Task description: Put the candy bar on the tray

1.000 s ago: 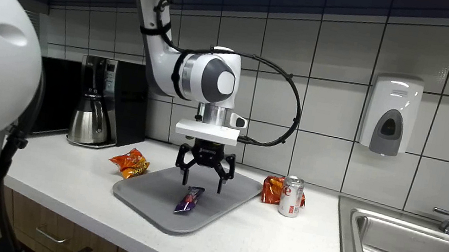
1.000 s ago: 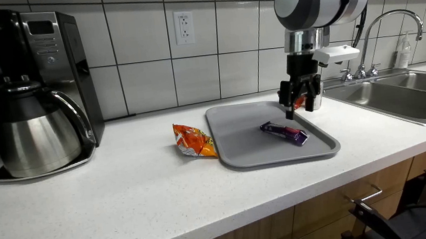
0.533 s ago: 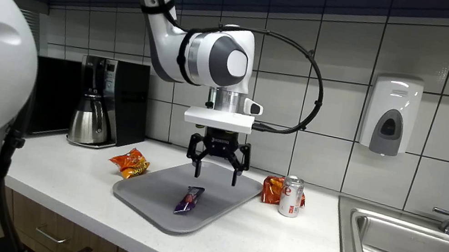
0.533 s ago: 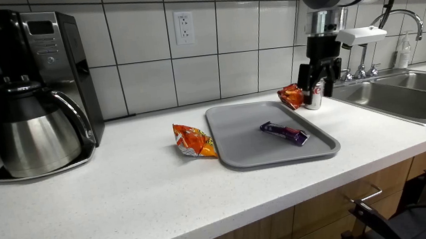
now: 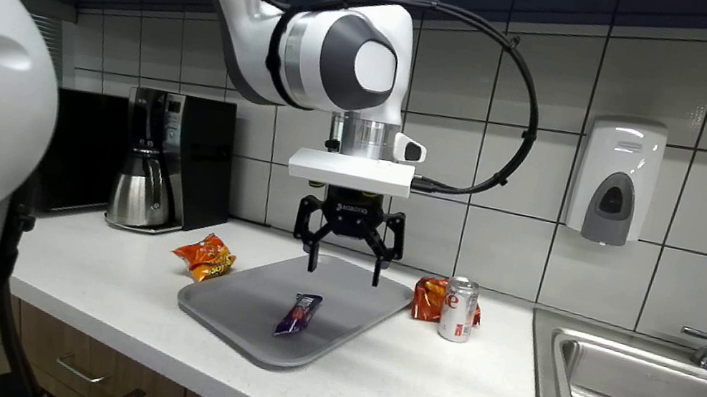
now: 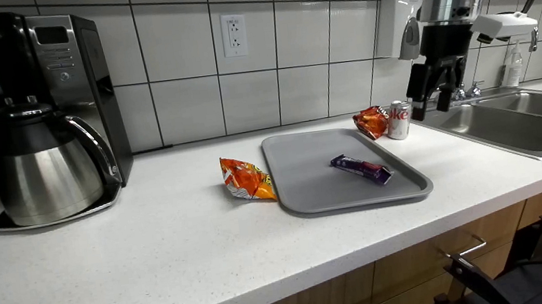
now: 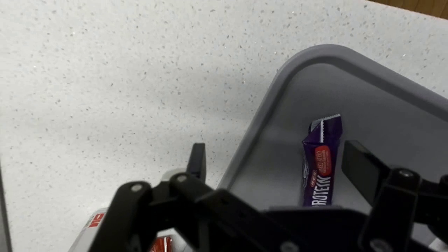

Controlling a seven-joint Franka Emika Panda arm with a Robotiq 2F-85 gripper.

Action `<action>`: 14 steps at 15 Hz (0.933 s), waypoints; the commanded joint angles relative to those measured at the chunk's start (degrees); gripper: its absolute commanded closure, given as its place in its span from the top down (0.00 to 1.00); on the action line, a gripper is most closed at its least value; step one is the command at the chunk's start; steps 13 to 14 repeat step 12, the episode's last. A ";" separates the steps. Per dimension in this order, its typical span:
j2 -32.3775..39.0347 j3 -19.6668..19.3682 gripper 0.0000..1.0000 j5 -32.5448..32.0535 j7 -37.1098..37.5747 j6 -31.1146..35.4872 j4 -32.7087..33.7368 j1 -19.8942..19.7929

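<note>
One gripper, jaws parted wide, raised clear of one candy bar on one gray tray, toward four o'clock in an exterior view. Beside that tray: one orange bag toward nine, one red bag and one can toward two.

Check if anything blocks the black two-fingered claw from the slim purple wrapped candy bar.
Nothing visible does: the open claw hangs higher than the candy bar, only air between. The bar already lies on the gray rectangular tray. The silver cylindrical can stands off it, seemingly outside that path.
</note>
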 commanded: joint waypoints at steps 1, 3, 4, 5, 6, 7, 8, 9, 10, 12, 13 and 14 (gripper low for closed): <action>-8.49 -1.94 1.00 -1.14 -4.13 -2.79 -4.55 -0.39; -10.83 -2.78 1.00 -1.96 -4.75 -3.97 -5.43 -0.46; -11.76 -3.05 1.00 -2.58 -4.56 -4.44 -5.85 -0.54; -7.29 -2.90 1.00 -1.41 -2.74 -2.49 -3.61 0.41; -8.32 -3.18 1.00 -1.73 -2.76 -2.87 -4.07 0.39; -9.02 -3.35 1.00 -1.91 -2.78 -3.02 -4.41 0.39; -9.44 -3.44 1.00 -2.01 -2.79 -3.08 -4.67 0.39; -9.59 -3.45 1.00 -2.04 -2.80 -3.09 -4.79 0.40; -9.61 -3.45 1.00 -2.04 -2.81 -3.09 -4.84 0.40; -9.61 -3.45 1.00 -2.05 -2.82 -3.09 -4.89 0.40; -9.61 -3.45 1.00 -2.05 -2.82 -3.09 -4.89 0.40; -9.61 -3.45 1.00 -2.05 -2.82 -3.09 -4.89 0.40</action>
